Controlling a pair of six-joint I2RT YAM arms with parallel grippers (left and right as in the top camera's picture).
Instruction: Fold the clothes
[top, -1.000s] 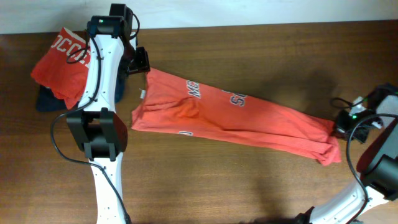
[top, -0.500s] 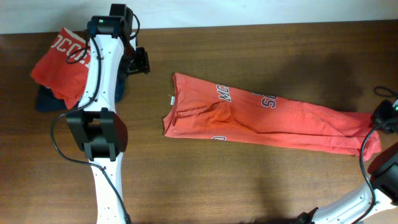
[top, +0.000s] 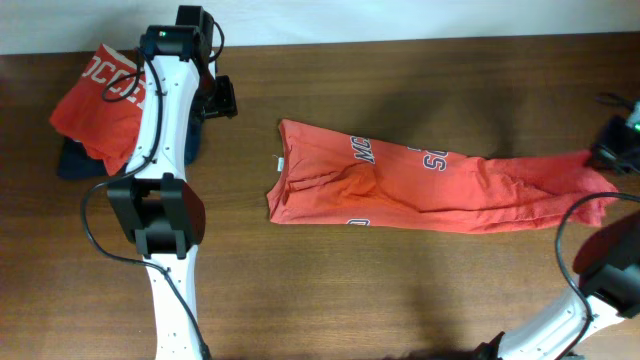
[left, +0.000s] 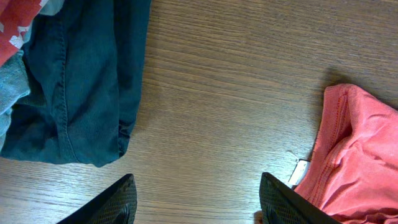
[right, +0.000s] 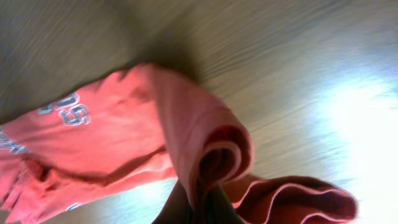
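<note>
The clothes, a coral-red T-shirt (top: 420, 185) with white lettering, lie stretched in a long band across the middle of the table. My right gripper (top: 612, 152) at the far right edge is shut on the shirt's bunched right end, which hangs in folds around the jaws (right: 208, 208) in the right wrist view. My left gripper (top: 222, 98) hovers open at the back left, apart from the shirt. Bare wood shows between its fingertips (left: 118, 204), and the shirt's collar end (left: 354, 155) with a white tag (left: 300, 172) lies just to the right.
A folded pile sits at the back left: a second red garment with white letters (top: 95, 100) on top of a dark navy one (top: 75, 160), the navy one (left: 81, 81) also filling the left wrist view's left side. The table's far edge meets a pale wall.
The right gripper dragged the shirt to the right across the table, then carried its end toward the back. The shirt is pulled out longer. The left arm has not moved.
</note>
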